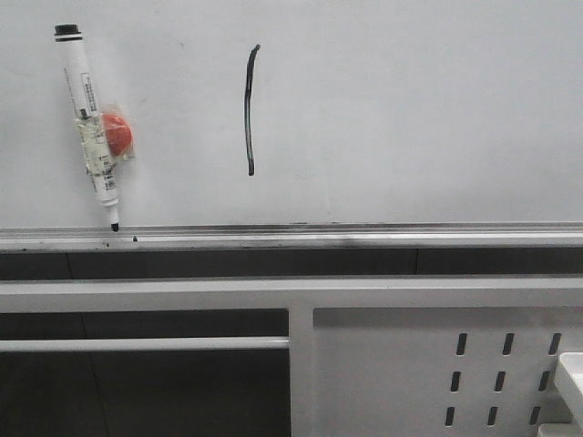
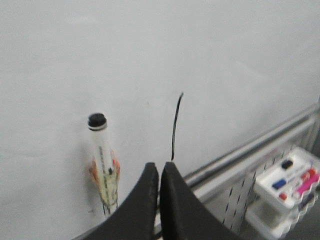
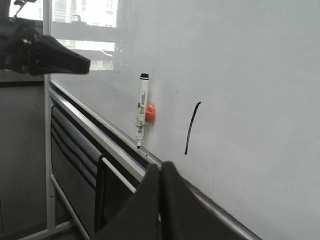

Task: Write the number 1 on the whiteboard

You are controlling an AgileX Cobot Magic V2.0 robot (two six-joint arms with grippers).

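Left claw (image 2: 159, 172): black fingers pressed together, nothing between them, hanging in front of the board
Right claw (image 3: 160, 172): same deal, pinched closed and empty
Number 1 (image 1: 250, 109): thin black stroke, bit of a curve, drawn on the whiteboard (image 1: 410, 109) above the silver ledge (image 1: 364, 238)
Marker (image 1: 89, 127): white barrel, black cap end up, tilted, stuck to the board left of the stroke with a red magnet (image 1: 117, 133), tip touching the ledge
Panel (image 1: 437, 364): white metal with slots, below the ledge
Tray of markers (image 2: 290, 180): off to the side, the left wrist view shows it, the exterior view just its edge
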